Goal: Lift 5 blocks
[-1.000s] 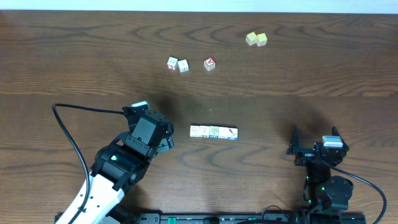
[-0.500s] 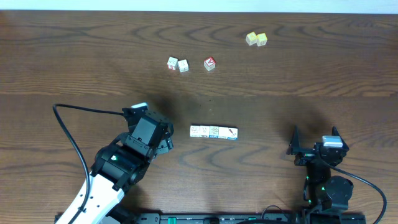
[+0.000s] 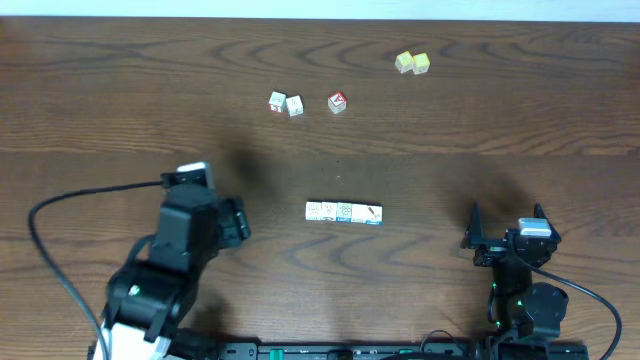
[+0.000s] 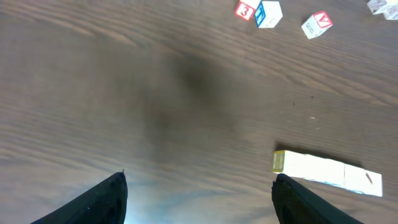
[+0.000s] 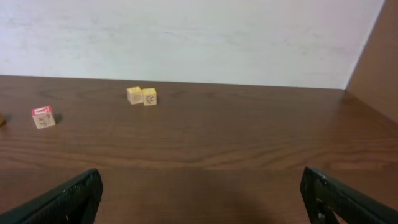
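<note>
A row of small cream wooden cubes [image 3: 343, 212] with printed faces lies edge to edge on the dark, wood-grained table [image 3: 120, 90]; how many it holds is unclear. Beyond the row, toward the table's far edge, sit two loose cream cubes [image 3: 294, 105], touching, with a red-faced cube [image 3: 337, 102] just beside them and two yellow cubes [image 3: 404, 62] farther right. The left gripper [image 3: 238, 222] stands left of the row, the right gripper [image 3: 505, 232] well right of it. Both have their jaws spread and empty, with bare tabletop around them. A white wall [image 5: 186, 37] backs the table.
</note>
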Controlling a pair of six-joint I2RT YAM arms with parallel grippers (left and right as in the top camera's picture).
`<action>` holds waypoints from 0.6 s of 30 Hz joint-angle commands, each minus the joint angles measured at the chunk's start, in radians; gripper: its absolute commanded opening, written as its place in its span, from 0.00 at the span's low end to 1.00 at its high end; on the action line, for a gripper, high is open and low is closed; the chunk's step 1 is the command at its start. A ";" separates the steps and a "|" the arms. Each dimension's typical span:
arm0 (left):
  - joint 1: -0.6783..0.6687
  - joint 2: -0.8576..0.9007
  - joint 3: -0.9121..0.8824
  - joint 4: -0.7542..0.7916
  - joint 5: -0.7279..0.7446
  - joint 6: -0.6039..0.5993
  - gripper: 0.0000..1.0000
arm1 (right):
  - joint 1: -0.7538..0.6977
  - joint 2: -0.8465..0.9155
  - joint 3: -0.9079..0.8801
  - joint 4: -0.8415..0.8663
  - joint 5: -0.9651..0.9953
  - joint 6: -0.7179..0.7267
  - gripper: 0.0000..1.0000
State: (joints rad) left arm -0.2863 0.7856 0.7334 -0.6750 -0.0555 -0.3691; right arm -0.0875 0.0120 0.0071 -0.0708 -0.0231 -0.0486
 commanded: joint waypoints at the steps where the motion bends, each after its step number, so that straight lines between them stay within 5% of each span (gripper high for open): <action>1: 0.100 -0.088 -0.060 0.034 0.166 0.220 0.75 | -0.010 -0.007 -0.002 -0.004 0.008 -0.009 0.99; 12: 0.352 -0.491 -0.275 0.139 0.250 0.272 0.75 | -0.010 -0.007 -0.002 -0.004 0.008 -0.009 0.99; 18: 0.381 -0.561 -0.348 0.172 0.250 0.272 0.75 | -0.010 -0.007 -0.002 -0.004 0.008 -0.009 0.99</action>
State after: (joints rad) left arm 0.0891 0.2394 0.4156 -0.5262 0.1795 -0.1219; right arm -0.0875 0.0116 0.0071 -0.0704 -0.0231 -0.0486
